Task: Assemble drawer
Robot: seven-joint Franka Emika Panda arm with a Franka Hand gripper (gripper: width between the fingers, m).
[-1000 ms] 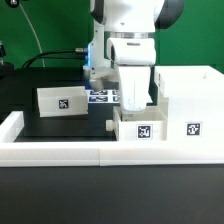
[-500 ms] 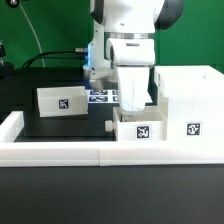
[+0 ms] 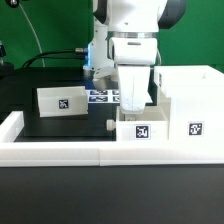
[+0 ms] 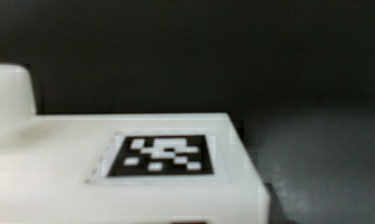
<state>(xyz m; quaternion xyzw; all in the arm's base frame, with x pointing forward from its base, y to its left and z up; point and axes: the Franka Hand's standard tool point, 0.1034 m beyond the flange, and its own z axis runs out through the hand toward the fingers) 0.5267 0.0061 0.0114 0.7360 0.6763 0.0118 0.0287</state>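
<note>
Right beside the housing (image 3: 190, 108), gripper (image 3: 135, 104) hangs over one small tray (image 3: 141, 131), can't tell its grip; next, probably slide that tray in.

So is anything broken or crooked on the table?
Nothing stands out. One small tray sits flat and upright on the exterior view's left. The other tray sits level below the jaws, close beside the big housing. No cracks or spills show.

Lab, black table (image 3: 62, 128), marker board (image 3: 101, 97)
</note>
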